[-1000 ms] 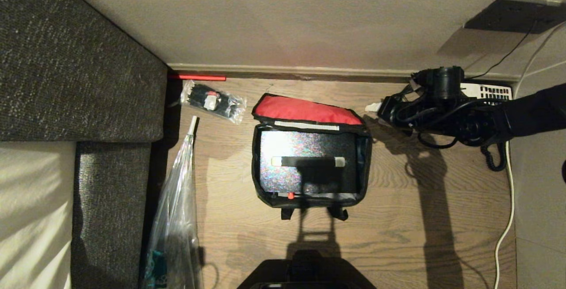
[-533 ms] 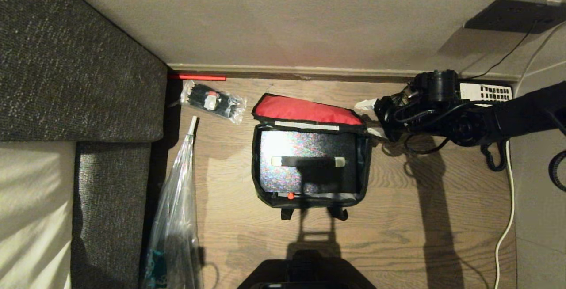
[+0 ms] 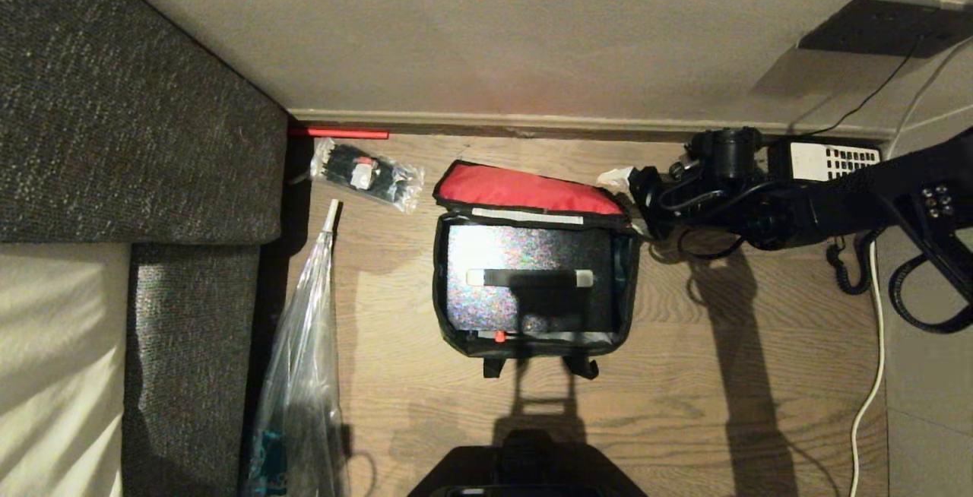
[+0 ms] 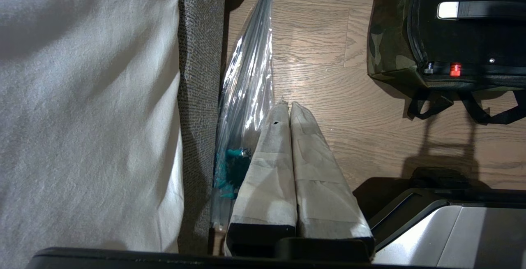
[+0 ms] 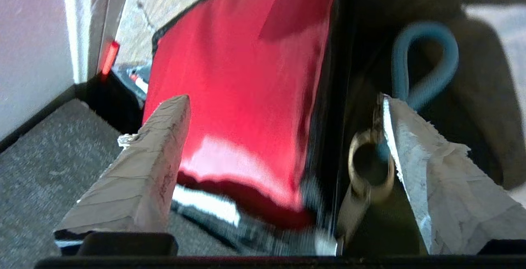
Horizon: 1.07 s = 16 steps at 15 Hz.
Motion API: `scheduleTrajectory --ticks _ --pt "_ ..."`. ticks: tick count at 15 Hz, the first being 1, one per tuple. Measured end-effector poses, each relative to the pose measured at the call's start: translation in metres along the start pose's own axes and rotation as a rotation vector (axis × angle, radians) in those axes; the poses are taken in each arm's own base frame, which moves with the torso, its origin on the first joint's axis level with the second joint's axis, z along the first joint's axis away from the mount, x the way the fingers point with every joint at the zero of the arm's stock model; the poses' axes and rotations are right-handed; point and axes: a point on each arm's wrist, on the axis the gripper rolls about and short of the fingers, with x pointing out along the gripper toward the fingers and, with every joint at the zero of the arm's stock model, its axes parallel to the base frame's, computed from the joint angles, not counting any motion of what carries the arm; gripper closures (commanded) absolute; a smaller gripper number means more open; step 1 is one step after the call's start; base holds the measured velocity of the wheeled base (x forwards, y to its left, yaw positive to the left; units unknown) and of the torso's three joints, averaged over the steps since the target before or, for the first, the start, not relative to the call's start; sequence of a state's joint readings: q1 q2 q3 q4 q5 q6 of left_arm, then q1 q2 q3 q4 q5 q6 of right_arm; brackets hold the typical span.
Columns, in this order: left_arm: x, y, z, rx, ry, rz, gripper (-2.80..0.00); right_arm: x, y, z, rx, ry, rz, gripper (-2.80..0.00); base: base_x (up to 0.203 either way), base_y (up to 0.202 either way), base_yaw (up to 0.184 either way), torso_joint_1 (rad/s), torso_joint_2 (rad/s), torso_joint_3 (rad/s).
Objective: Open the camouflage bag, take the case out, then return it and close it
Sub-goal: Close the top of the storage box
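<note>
The camouflage bag (image 3: 438, 292) lies open on the wood floor, its red-lined lid (image 3: 524, 187) folded up toward the wall. The flat black case (image 3: 532, 250) sits inside it, strap handle (image 3: 530, 277) on top. My right gripper (image 3: 629, 204) is at the bag's far right corner and is open. In the right wrist view its fingers (image 5: 156, 154) straddle the lid's red edge, holding nothing, with a metal zipper ring (image 5: 370, 166) beside one finger. My left gripper (image 4: 284, 105) is shut and empty, parked low beside the sofa, left of the bag (image 4: 386, 47).
A dark grey sofa (image 3: 114, 102) fills the left side, with a folded clear plastic umbrella (image 3: 304, 375) along its base. A small plastic packet (image 3: 365, 172) and a red stick (image 3: 338, 133) lie by the baseboard. A telephone (image 3: 828, 159) and a white cable (image 3: 874, 375) lie at the right.
My right gripper has moved left to the bag's far right corner and its fingers have spread wider. The bag, case and left arm have not moved.
</note>
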<state>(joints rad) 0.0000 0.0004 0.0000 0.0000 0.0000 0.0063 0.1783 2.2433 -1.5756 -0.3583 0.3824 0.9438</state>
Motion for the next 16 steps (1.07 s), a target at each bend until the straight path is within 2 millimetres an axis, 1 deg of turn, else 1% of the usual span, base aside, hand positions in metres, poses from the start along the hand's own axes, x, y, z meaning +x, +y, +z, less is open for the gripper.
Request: scheduleTrajectory --ticks 4,12,13,16 --pt "0.000 0.000 0.000 -0.001 0.000 0.000 0.00 0.016 -0.008 0.004 0.003 -0.008 0.008 -2.80 0.000 0.000 0.000 0.000 0.00 0.000" --pt "0.000 0.000 0.000 -0.001 0.000 0.000 0.00 0.034 -0.007 0.012 -0.004 -0.035 0.050 -2.80 0.000 0.000 0.000 0.000 0.00 0.000" --pt "0.000 0.000 0.000 -0.001 0.000 0.000 0.00 0.035 -0.008 0.011 -0.003 -0.034 0.050 0.00 0.000 0.000 0.000 0.000 0.00 0.000" --pt "0.000 0.000 0.000 0.000 0.000 0.000 0.00 0.036 -0.009 0.012 -0.017 -0.034 0.053 0.00 0.000 0.000 0.000 0.000 0.00 0.000"
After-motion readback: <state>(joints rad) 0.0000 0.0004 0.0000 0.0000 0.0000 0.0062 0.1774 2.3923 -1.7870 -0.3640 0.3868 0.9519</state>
